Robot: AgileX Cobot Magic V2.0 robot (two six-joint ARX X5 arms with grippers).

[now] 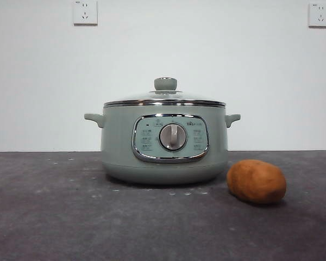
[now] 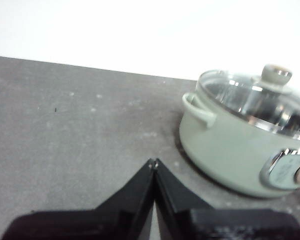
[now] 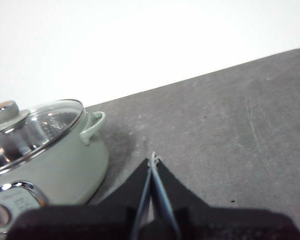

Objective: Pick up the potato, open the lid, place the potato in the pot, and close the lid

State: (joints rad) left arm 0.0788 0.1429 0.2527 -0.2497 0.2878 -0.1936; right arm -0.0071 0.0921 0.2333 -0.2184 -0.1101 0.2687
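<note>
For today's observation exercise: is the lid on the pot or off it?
On. The lid sits level on the pot, its chrome rim meeting the pot's top all round; the potato lies outside, beside the pot.

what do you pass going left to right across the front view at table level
pot with its lid on → grey dial on the pot's panel → potato lying on the table beside the pot
</note>
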